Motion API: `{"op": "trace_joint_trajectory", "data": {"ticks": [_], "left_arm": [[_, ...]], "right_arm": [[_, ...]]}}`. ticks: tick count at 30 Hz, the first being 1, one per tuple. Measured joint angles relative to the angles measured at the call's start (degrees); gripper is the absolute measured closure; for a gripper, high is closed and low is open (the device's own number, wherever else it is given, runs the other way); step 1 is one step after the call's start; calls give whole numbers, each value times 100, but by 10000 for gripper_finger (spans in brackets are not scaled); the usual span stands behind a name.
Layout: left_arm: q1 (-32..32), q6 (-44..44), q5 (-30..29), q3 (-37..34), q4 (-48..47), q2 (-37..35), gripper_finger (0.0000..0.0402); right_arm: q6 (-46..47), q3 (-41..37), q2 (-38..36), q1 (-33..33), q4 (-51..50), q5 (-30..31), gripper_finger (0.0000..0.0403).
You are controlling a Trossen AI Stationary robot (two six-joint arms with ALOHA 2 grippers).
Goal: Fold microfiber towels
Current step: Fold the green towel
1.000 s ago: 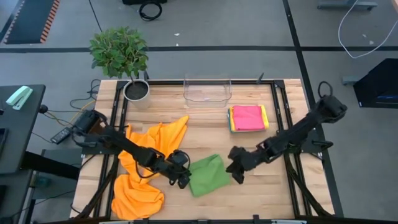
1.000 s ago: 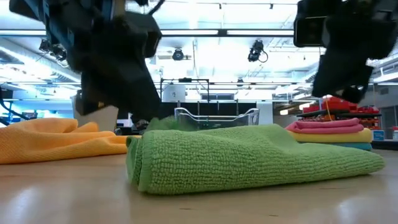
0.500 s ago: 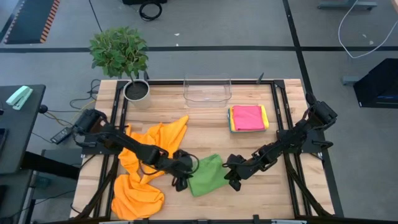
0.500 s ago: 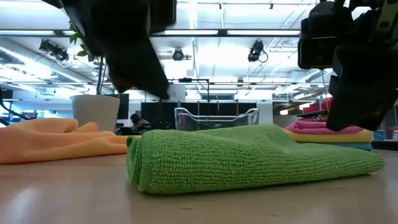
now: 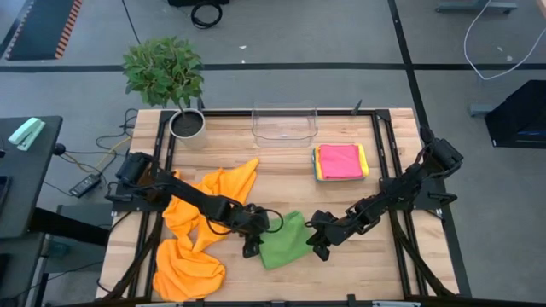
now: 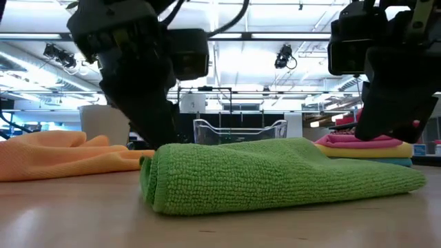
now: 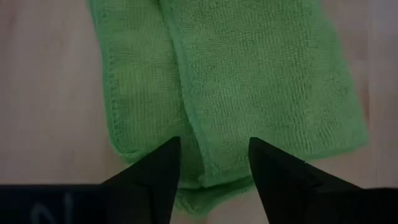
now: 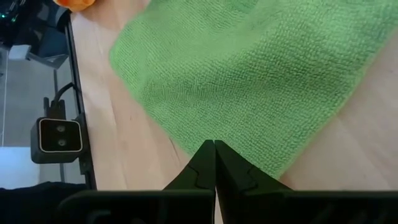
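A green towel [image 5: 286, 240], folded over, lies flat on the wooden table [image 5: 401, 273] near its front edge. My left gripper [image 7: 211, 155] is open. Its two fingers stand over the towel's left end [image 7: 205, 134], on either side of a folded edge; whether they touch it I cannot tell. My right gripper [image 8: 214, 144] is shut at the towel's right edge. Loose orange towels [image 5: 196, 230] lie crumpled on the table's left part. A folded stack [image 5: 341, 162] with pink on top sits at the back right. My right gripper has its shut fingertips a little above the green towel's right edge [image 8: 233, 146]. The fingers slant down from the table's right side. The towel lies flat on the table under them.
A clear plastic bin [image 5: 284, 124] stands at the table's far edge, and a potted plant [image 5: 166, 72] stands at the far left corner. Bare wood lies between the green towel and the folded stack.
My left gripper has come down and opened wider at the green towel's left end. My right gripper has sunk toward the towel's right edge and then kept still. The towel's far left part, raised before, has come down.
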Motion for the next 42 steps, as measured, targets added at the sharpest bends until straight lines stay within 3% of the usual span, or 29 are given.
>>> {"op": "trace_joint_trajectory", "data": {"ticks": [8, 15, 17, 26, 37, 42], "left_arm": [[13, -157, 3, 2, 9, 101, 245], [2, -243, 134, 0, 151, 73, 371], [0, -339, 160, 0, 263, 73, 390], [4, -375, 89, 0, 609, -384, 393], [2, -646, -347, -9, -934, -533, 395], [4, -817, -410, -4, -957, -422, 389]], "right_arm": [[48, 0, 0, 9, -62, 28, 398], [112, 0, 229, 186, -2, 12, 398], [181, 0, 278, 249, 44, 12, 398], [573, 6, 651, 296, 14, 153, 398], [679, 4, 632, 296, -18, 206, 398], [658, 17, 606, 296, -12, 203, 398]]}}
